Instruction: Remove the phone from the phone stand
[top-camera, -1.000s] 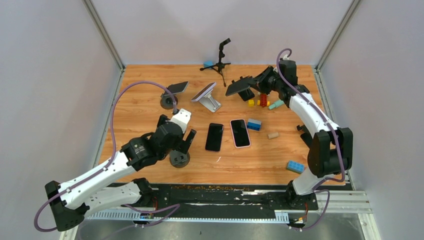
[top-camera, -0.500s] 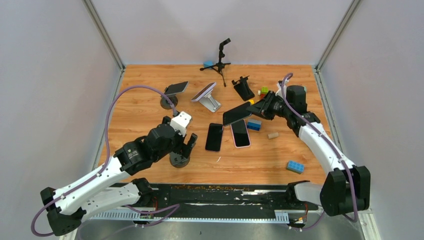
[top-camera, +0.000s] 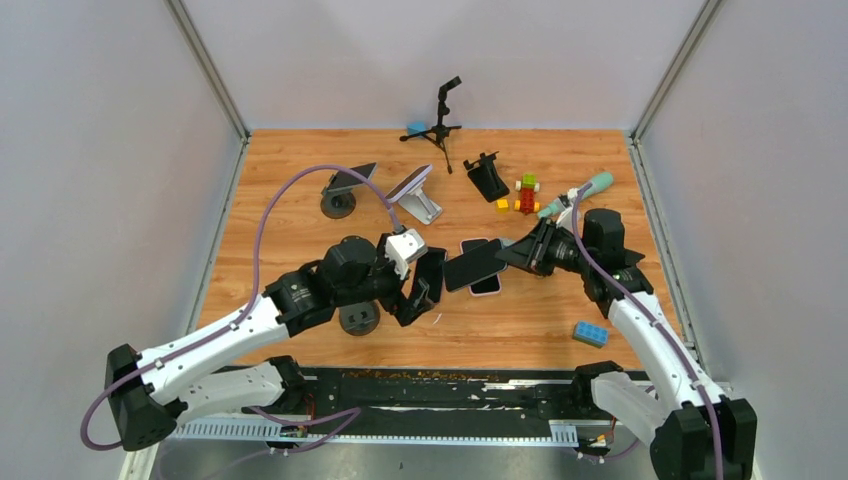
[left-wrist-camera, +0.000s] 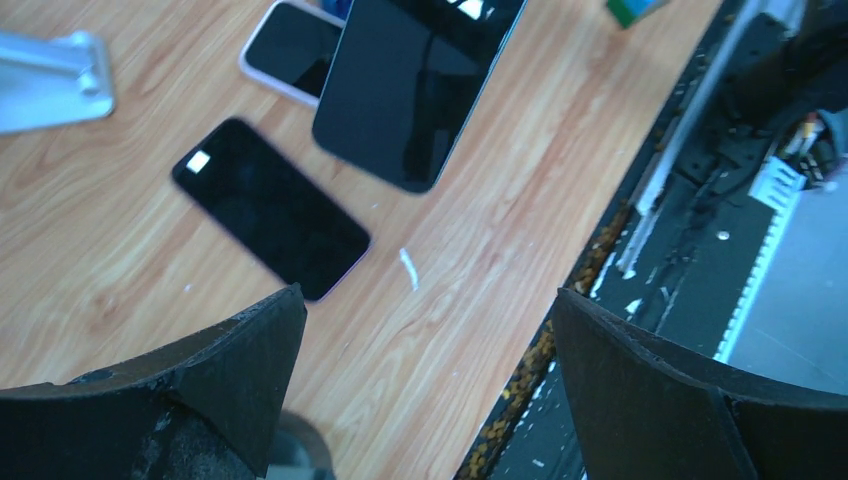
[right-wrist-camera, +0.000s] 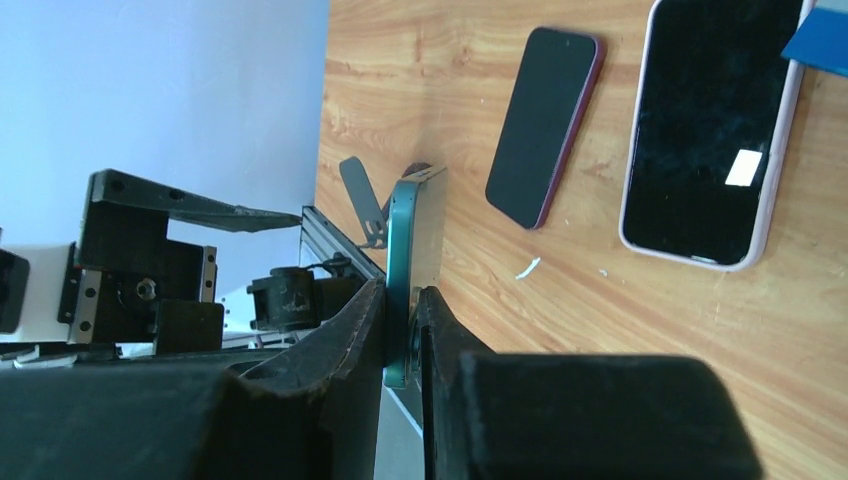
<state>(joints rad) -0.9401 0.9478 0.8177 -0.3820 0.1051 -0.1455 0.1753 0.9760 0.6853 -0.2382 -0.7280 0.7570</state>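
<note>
Item one: you have a slim black-glass phone with a teal-green edge, held clear of the table at mid-board. It is tilted, with one end pinched in the right gripper.

Item two: a small black plastic phone stand sits on the table near its far edge, well apart from the phone.

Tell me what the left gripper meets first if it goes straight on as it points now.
Probably the phone held by the right gripper; the open left gripper may pass under it, height unclear.
</note>
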